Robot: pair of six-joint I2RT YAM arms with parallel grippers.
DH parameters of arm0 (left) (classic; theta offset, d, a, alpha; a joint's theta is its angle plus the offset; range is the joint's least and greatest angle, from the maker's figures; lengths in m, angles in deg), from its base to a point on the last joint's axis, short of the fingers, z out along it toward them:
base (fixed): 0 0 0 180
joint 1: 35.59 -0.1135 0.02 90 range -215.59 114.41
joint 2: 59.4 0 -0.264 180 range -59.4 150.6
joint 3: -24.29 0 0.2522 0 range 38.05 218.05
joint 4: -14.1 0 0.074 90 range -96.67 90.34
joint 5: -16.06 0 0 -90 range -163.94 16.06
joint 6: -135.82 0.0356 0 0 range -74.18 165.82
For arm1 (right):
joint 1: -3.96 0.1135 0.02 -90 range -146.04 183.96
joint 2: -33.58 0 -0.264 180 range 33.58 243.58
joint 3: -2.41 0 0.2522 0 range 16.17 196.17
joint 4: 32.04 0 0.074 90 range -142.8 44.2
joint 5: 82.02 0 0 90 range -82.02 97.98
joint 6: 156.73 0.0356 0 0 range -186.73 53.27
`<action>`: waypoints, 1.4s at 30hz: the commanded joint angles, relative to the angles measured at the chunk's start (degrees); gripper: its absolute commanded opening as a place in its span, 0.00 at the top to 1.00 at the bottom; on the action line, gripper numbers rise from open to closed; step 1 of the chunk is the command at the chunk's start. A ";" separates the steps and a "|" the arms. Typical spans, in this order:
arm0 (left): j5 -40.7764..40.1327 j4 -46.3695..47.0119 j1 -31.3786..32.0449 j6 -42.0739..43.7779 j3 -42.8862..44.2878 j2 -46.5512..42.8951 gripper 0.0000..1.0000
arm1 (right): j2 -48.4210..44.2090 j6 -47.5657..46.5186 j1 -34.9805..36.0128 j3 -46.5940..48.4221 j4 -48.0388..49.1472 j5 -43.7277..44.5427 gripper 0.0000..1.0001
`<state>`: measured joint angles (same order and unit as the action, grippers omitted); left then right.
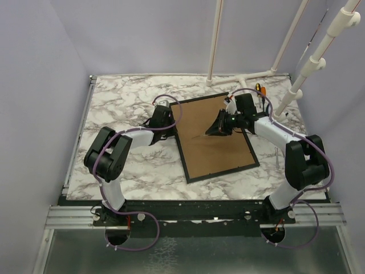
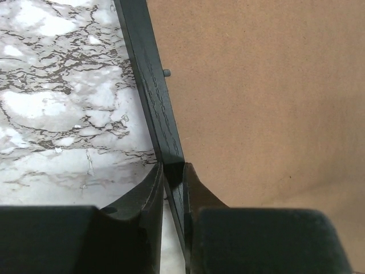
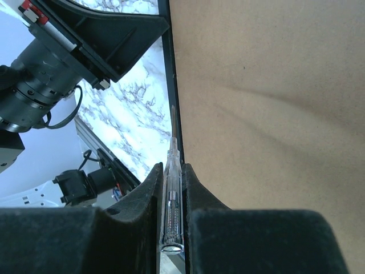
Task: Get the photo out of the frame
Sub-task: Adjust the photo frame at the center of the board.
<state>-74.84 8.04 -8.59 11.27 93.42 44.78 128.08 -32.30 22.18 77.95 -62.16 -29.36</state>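
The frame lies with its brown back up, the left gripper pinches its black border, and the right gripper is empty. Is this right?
No: the right gripper is not empty. The right wrist view shows it shut on a slim clear tool above the frame's back. The rest holds.

The marble table (image 1: 125, 165) bears the frame (image 1: 219, 157), back up.

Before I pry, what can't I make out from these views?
- The photo: in no view; the frame lies back up and its brown backing covers it.
- Screwdriver tip: in the right wrist view it is too thin against the black border to tell contact; in the top view it is too faint to tell.
- Backing clips: only one shows, in the left wrist view; the rest are too small from above.
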 commanded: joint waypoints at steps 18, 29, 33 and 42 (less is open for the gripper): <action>2.24 -2.91 4.20 3.33 -11.12 -8.43 0.86 | 6.64 -1.50 -2.71 5.94 2.04 -2.55 0.99; -1.59 -1.71 4.15 0.06 -7.62 -8.87 0.57 | -3.07 -7.00 -6.61 3.78 -2.85 14.11 0.99; -1.40 -1.11 4.11 -1.17 -4.78 -5.70 0.57 | -10.28 -8.18 -6.61 0.67 -1.44 20.57 0.99; -0.48 0.57 4.20 -1.29 -1.88 -2.75 0.54 | -13.87 -16.08 -6.62 0.08 -0.85 45.79 0.99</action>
<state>-74.93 7.36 -4.70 10.62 89.33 40.19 113.74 -42.33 15.58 78.67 -63.54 1.85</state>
